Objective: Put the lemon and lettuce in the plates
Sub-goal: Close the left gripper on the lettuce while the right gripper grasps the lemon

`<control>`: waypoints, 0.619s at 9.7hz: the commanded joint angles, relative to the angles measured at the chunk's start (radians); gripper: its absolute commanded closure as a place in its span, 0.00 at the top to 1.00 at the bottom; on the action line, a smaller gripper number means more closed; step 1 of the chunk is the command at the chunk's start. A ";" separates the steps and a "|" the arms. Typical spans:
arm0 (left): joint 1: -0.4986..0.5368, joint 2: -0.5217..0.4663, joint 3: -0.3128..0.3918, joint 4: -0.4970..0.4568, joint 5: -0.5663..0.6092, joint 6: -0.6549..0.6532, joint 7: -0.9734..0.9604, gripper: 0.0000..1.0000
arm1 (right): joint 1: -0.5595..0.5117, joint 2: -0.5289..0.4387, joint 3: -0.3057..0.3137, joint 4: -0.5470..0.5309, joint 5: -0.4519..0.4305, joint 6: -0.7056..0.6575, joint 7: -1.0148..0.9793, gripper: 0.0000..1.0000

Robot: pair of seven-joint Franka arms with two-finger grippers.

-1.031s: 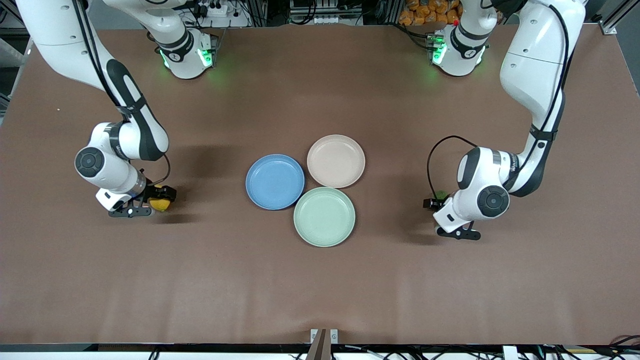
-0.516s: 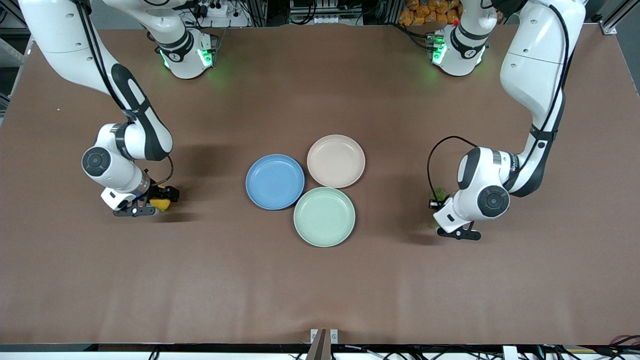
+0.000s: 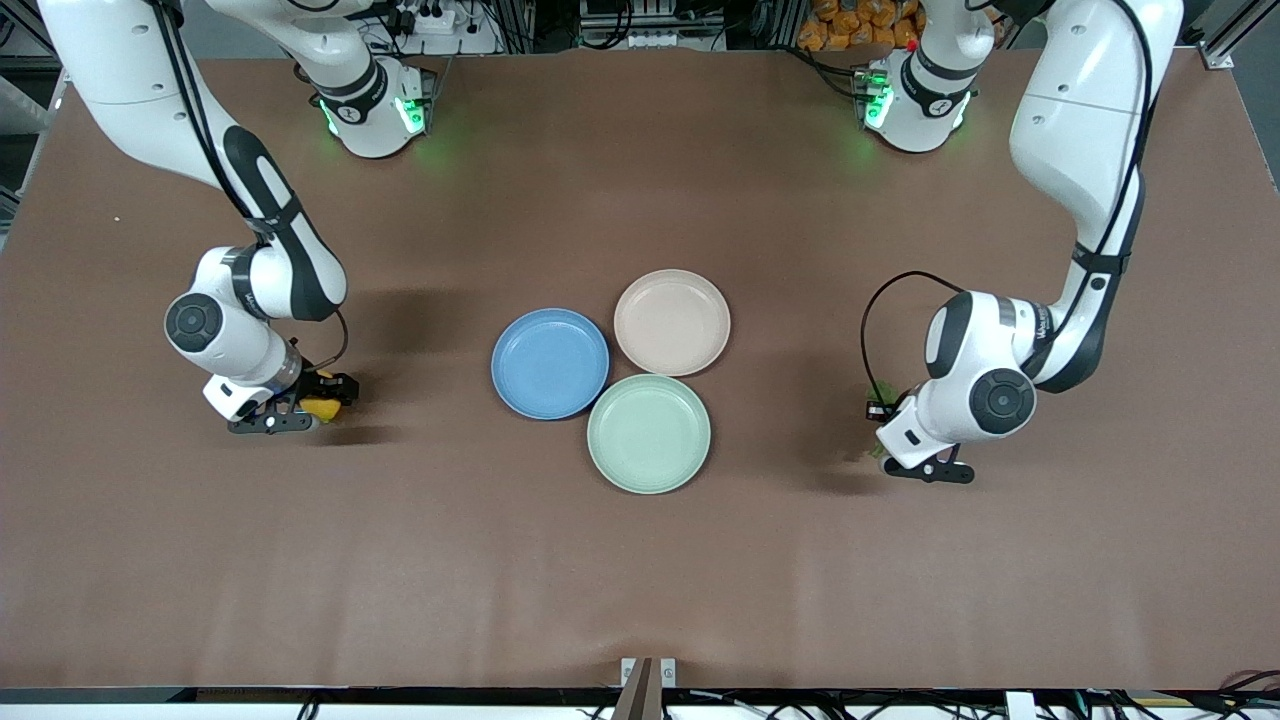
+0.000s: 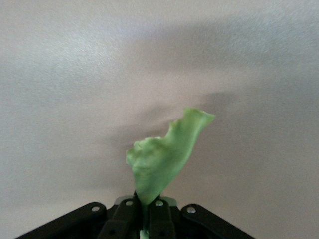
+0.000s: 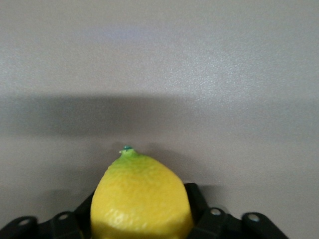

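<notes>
Brown matting covers the counter, where a small oval yellow lemon sits between the right tool's closing fingers toward the right arm's edge, and a wrinkled green lettuce leaf is clamped in the left tool toward the left arm's edge. Only the lettuce pickup looks done. Mid-counter wait the round blue plate and beige-pink plate, beside a mint-green plate. Next, probably, each arm must lift and carry inward.
</notes>
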 commanded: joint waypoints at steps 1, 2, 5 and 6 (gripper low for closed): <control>0.000 -0.077 -0.001 -0.019 0.003 -0.056 -0.022 0.00 | 0.005 0.007 0.002 -0.008 -0.001 0.006 0.013 0.56; -0.007 -0.110 -0.004 -0.036 -0.003 -0.057 -0.040 0.00 | 0.005 0.007 0.004 -0.004 -0.003 -0.014 0.013 0.49; -0.010 -0.188 -0.076 -0.109 -0.009 -0.047 -0.162 0.00 | 0.014 0.005 0.005 0.060 -0.001 -0.136 0.013 0.38; -0.010 -0.211 -0.101 -0.135 -0.009 -0.041 -0.189 0.00 | 0.014 0.002 0.005 0.088 -0.001 -0.187 0.013 0.37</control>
